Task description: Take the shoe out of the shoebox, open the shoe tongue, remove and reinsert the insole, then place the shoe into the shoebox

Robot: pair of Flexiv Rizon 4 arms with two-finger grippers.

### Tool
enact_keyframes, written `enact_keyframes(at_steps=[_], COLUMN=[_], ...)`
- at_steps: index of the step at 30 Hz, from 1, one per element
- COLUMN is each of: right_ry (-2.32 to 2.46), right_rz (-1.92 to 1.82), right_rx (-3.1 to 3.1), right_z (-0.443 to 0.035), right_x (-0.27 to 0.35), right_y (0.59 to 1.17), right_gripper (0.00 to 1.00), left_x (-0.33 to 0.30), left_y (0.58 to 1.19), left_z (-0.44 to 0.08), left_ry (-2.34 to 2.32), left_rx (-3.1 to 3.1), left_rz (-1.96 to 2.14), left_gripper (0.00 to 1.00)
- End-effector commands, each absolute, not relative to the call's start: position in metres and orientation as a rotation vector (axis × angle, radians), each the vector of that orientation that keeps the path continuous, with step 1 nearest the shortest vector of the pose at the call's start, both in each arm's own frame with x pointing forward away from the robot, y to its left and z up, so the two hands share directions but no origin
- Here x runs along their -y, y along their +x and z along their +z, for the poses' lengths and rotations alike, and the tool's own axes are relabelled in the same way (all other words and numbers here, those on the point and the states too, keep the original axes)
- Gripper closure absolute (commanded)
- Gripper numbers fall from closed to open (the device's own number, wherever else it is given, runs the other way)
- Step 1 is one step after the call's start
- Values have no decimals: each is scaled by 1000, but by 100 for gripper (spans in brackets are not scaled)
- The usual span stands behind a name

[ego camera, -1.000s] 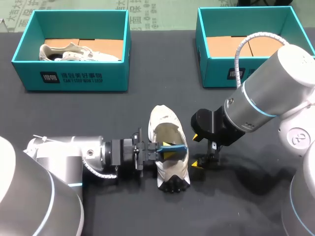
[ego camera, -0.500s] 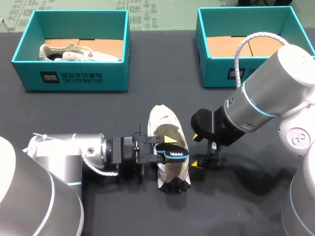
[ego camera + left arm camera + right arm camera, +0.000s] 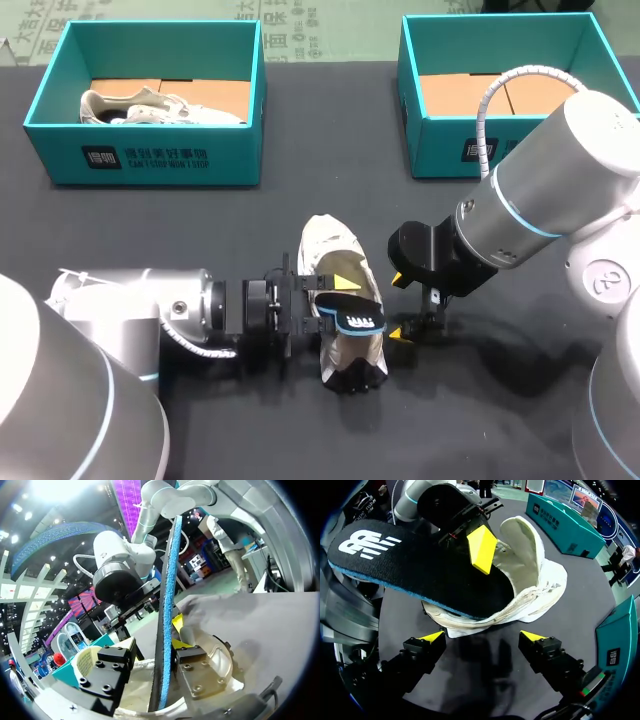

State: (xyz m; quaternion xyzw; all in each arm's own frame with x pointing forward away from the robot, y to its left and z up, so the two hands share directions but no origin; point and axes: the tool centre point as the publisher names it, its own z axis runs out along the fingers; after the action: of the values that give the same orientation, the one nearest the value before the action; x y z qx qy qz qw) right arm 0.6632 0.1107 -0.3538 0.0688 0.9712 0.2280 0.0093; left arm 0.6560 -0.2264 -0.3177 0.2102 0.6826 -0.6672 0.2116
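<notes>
White shoe (image 3: pixel 335 240) lies on the dark table (image 3: pixel 300 160), well apart from the teal shoebox (image 3: pixel 445 150) at the far right. The left gripper (image 3: pixel 338 303) is clamped on the black, blue-edged insole (image 3: pixel 357 318). The insole's heel is lifted and its front is inside the shoe. The right gripper (image 3: pixel 402 305) hangs just beside the shoe, fingers spread wide, holding nothing.

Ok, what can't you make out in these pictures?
- Toe end of the insole: right wrist view, tucked inside the shoe.
- Faces of the insole: left wrist view, seen edge-on in the left gripper.
- Fingers of the right gripper: head view, mostly hidden under its own wrist.
</notes>
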Motion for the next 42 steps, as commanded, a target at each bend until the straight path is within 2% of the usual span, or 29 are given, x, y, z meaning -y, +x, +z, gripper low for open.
enact_keyframes(at_steps=[1, 12, 16, 17, 18, 19, 42], right_ry=[215, 215, 215, 215, 215, 215, 215], right_rz=[712, 712, 712, 712, 712, 712, 712], right_rx=[-3031, -3031, -3031, -3031, -3031, -3031, -3031], right_z=[-355, -355, -355, -355, -355, -355, -355], right_x=[-110, -110, -110, -110, -110, -110, -110], right_y=[662, 662, 662, 662, 662, 662, 662], right_gripper=[0, 0, 0, 0, 0, 0, 0], left_x=[223, 219, 219, 219, 219, 219, 221], left_y=[647, 637, 635, 634, 634, 634, 661], left_z=[-306, -299, -298, -299, -300, -302, -344], left_ry=[582, 587, 603, 607, 611, 618, 607], left_rx=[-1926, -2010, -2018, -2023, -2027, -2031, -2057], left_rz=[-1796, -1692, -1674, -1672, -1670, -1668, -1563], left_gripper=[63, 64, 79, 85, 97, 100, 100])
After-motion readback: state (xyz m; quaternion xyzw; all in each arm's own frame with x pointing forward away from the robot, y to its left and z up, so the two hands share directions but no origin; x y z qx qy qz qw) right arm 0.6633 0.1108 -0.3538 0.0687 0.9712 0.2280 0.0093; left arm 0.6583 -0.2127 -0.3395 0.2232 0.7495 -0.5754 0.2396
